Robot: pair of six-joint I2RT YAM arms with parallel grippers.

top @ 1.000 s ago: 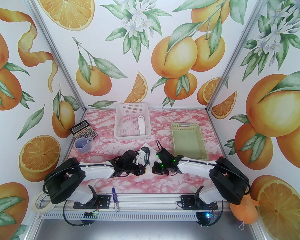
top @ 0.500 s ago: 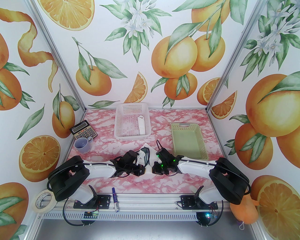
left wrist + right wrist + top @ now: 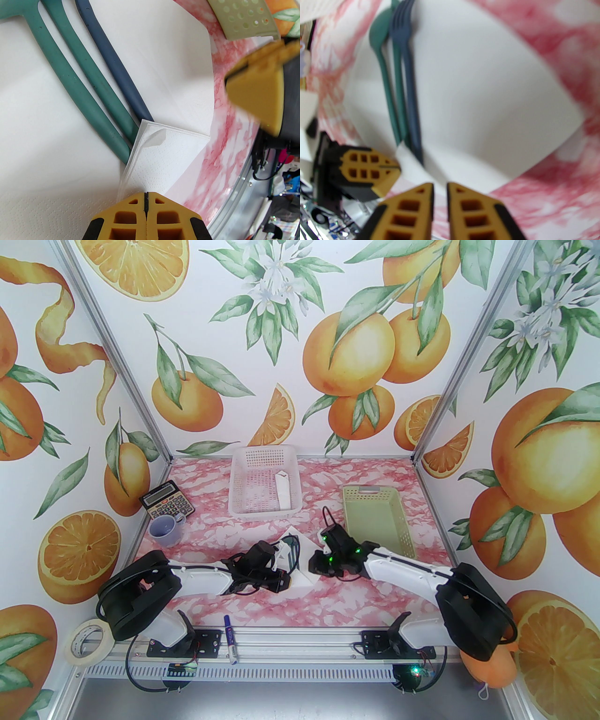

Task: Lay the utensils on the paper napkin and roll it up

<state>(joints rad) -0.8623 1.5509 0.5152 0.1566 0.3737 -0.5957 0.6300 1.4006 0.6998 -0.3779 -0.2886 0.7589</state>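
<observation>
Tape meets us first: a cream roll of masking tape (image 3: 86,642) sits at the near left corner, and a white marker pen (image 3: 230,645) with a blue cap lies across the aluminium rail (image 3: 300,638) between the arm bases. Past the rail, over the pink marbled tabletop (image 3: 328,610), both arms reach inward. We see the left gripper (image 3: 146,195) with its yellow fingers pressed flat together, tips on a folded-over corner of the thin white paper napkin (image 3: 164,58); whether paper is pinched between them we cannot tell. The right gripper (image 3: 440,187) is near that corner, a narrow gap between its fingers and nothing in it. The napkin lies spread on the table, and the three slim plastic utensils (image 3: 96,82), two teal-green and one dark blue, lie side by side on it, handle ends tucked under the folded corner. From the right wrist we make out a spoon bowl and fork tines at their far ends. Further back stand a lavender ceramic mug (image 3: 164,529) and a black calculator (image 3: 166,506) on the left, a pale green plastic basket (image 3: 370,494) on the right, and a white mesh basket (image 3: 265,511) farthest off.
</observation>
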